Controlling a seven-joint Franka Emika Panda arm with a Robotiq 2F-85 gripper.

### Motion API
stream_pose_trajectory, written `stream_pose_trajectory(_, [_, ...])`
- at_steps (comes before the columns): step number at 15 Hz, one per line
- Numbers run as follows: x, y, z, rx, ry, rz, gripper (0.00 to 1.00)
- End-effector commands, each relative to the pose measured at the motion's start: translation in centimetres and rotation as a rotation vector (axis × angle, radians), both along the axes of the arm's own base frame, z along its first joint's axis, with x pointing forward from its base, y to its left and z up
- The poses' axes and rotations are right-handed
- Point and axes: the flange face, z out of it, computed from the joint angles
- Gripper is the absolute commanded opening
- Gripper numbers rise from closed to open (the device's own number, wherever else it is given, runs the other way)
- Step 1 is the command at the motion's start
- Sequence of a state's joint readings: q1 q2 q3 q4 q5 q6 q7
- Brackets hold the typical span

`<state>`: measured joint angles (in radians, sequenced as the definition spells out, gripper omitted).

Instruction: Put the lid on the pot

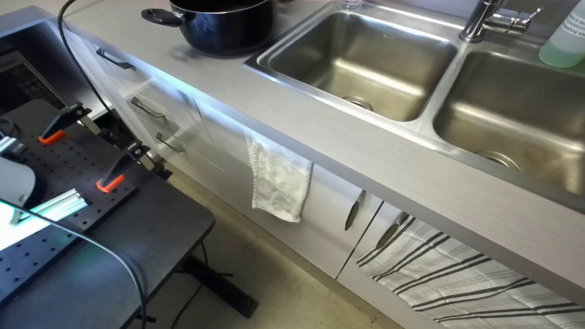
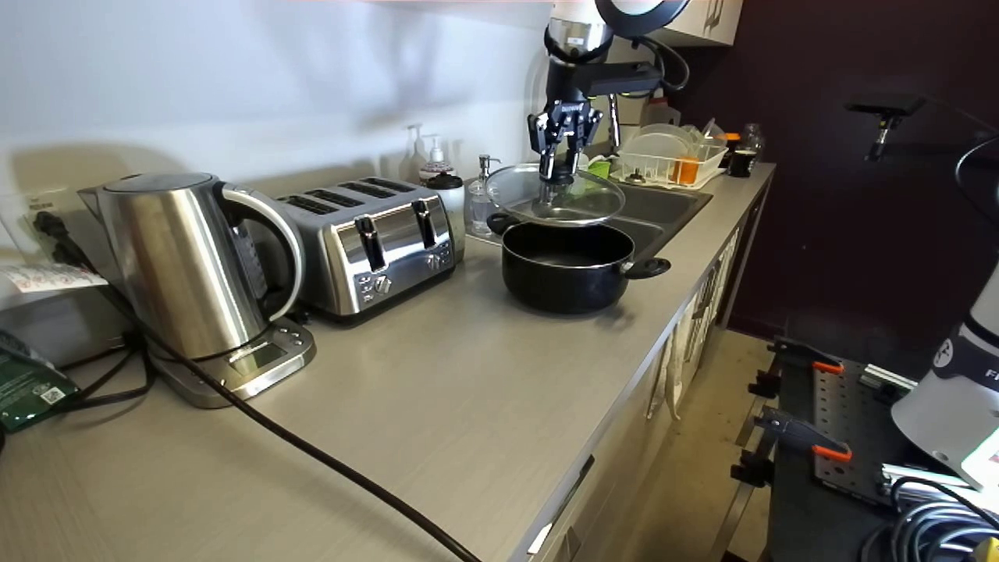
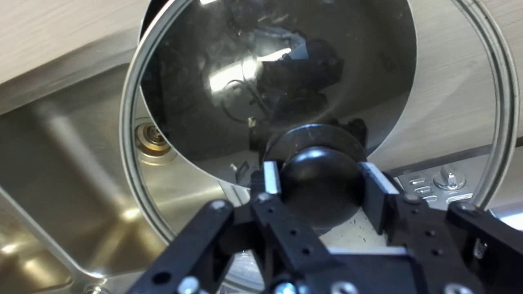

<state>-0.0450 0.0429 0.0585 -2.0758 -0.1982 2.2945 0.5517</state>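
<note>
The lid (image 2: 589,201) is round clear glass with a silvery rim. My gripper (image 2: 559,168) is shut on its black knob and holds the lid roughly level. In the wrist view the fingertips (image 3: 322,179) sit on both sides of the knob, and the lid (image 3: 504,98) fills the view. The black pot (image 2: 566,277) stands on the counter with its mouth uncovered. The lid is above and off-centre, over the pot's sink-side edge in that exterior view. The pot also shows in an exterior view (image 1: 228,34), where gripper and lid are out of view, and beneath the lid in the wrist view (image 3: 156,12).
A steel sink (image 1: 356,68) with a tap (image 1: 477,23) lies beside the pot. A toaster (image 2: 375,242), a travel cup (image 2: 451,207) and soap bottles (image 2: 484,187) stand along the wall. A kettle (image 2: 195,265), a black cable (image 2: 312,457) and a dish rack (image 2: 671,168) are on the counter.
</note>
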Motion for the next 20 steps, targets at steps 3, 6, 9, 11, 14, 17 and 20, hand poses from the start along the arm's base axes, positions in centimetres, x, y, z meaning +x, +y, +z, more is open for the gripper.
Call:
stream_pose_trajectory(3, [1.5,0.3,0.7,0.085,0.006,-0.058,0.25])
stream_pose_trajectory(6, [1.2,0.1,0.6,0.131,0.014,-0.095,0.25])
stream_pose_trajectory(9, [0.7,-0.2,0.7,0.150,0.026,-0.118,0.25])
stream_pose_trajectory(11, [0.4,-0.4,0.7,0.159,0.042,-0.134,0.25])
stream_pose_trajectory(14, [0.2,-1.0,0.5,0.158,0.061,-0.158,0.25])
stream_pose_trajectory(17, [0.1,-1.6,0.1,0.154,0.078,-0.188,0.25])
stream_pose_trajectory(20, [-0.1,-2.1,-0.1,0.152,0.079,-0.206,0.25])
